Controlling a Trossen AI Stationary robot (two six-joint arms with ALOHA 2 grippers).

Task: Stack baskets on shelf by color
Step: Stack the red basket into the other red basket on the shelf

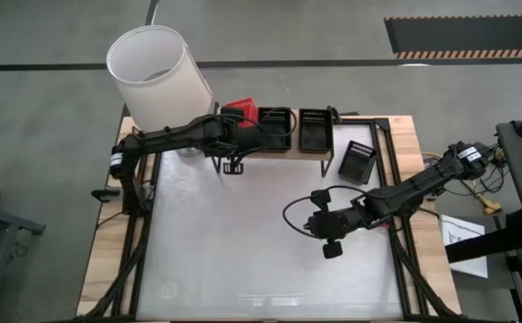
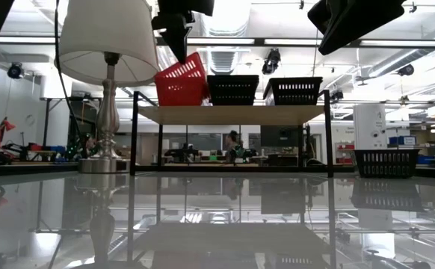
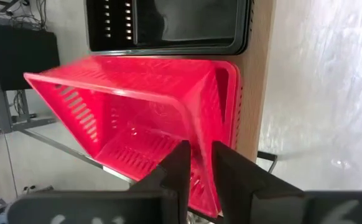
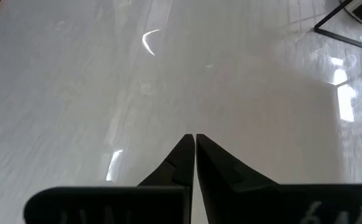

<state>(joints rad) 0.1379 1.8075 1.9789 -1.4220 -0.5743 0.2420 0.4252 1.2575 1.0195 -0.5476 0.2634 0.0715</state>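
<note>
A bright red mesh basket (image 2: 181, 81) sits tilted at the left end of the shelf (image 2: 232, 114), which has a wooden top. My left gripper (image 3: 198, 149) is shut on it, reaching in from the table's left (image 1: 240, 124). Two black baskets (image 2: 232, 88) (image 2: 294, 90) stand side by side on the shelf to its right. Another black basket (image 1: 361, 161) rests flat on the table right of the shelf. My right gripper (image 4: 194, 148) is shut and hovers over the bare middle of the table (image 1: 319, 226). My left gripper pinches one side wall of the red basket at its rim (image 3: 203, 134) between the two fingers, one finger (image 3: 178, 167) inside the basket and one (image 3: 229, 167) outside. The basket is tilted in the hold, its right side raised, its lower edge (image 2: 179, 103) inside a second red basket on the shelf.
A lamp with a large white shade (image 1: 158, 67) and a metal base (image 2: 102, 161) stands at the far left, close behind my left arm. The shelf's thin black legs (image 2: 134, 134) stand on the glossy white table surface (image 1: 243, 242), which is ringed by a black frame.
</note>
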